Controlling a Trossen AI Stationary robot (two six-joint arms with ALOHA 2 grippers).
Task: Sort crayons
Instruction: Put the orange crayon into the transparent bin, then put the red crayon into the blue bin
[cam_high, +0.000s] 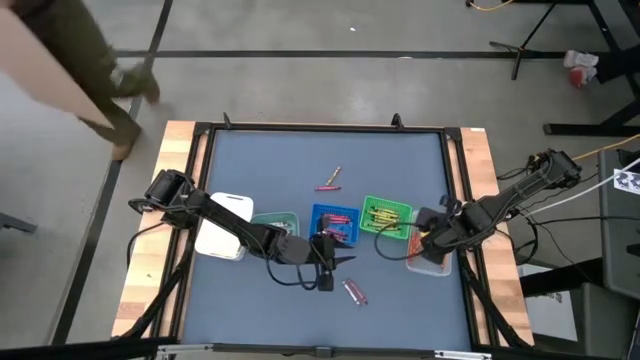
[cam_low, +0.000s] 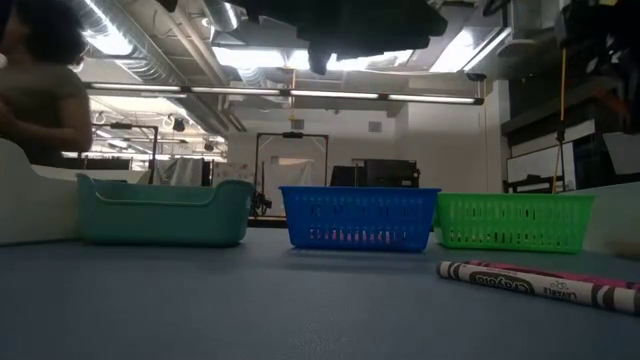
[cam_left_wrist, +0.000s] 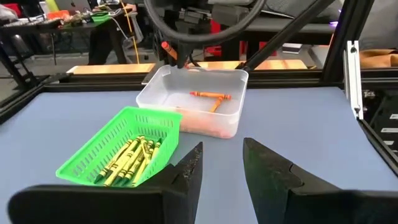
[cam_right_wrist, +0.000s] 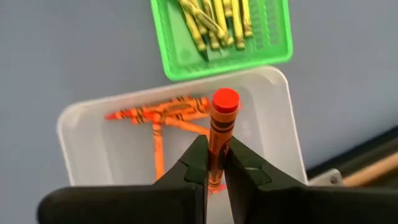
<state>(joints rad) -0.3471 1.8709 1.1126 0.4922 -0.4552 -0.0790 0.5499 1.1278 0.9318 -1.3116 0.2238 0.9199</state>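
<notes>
My right gripper (cam_right_wrist: 214, 163) hangs above the clear tray (cam_high: 432, 264), shut on an orange crayon (cam_right_wrist: 219, 127). Several orange crayons (cam_right_wrist: 163, 112) lie on that tray's floor. The green tray (cam_left_wrist: 112, 149) beside it holds several yellow crayons (cam_left_wrist: 132, 158). My left gripper (cam_left_wrist: 221, 171) stands open, with nothing between its fingers, over the mat near the blue tray (cam_high: 333, 222), pointing toward the green and clear trays. Loose crayons lie on the mat: one pair (cam_high: 328, 180) at the far middle, another (cam_high: 355, 291) near my left gripper. My right gripper pinches the orange crayon by its paper-wrapped shaft (cam_right_wrist: 217, 149) between its two fingers, coming from above and pointing down. The crayon runs roughly along the fingers, with its flat end (cam_right_wrist: 225, 99) sticking out free. It is lifted clear, over the clear tray.
A white tray (cam_high: 222, 228) and a teal tray (cam_high: 276, 220) stand left of the blue one, which holds pink and purple crayons (cam_high: 338, 220). Wooden rails (cam_high: 150, 240) and a black frame border the mat. A person (cam_high: 90, 70) walks past the table's far left corner.
</notes>
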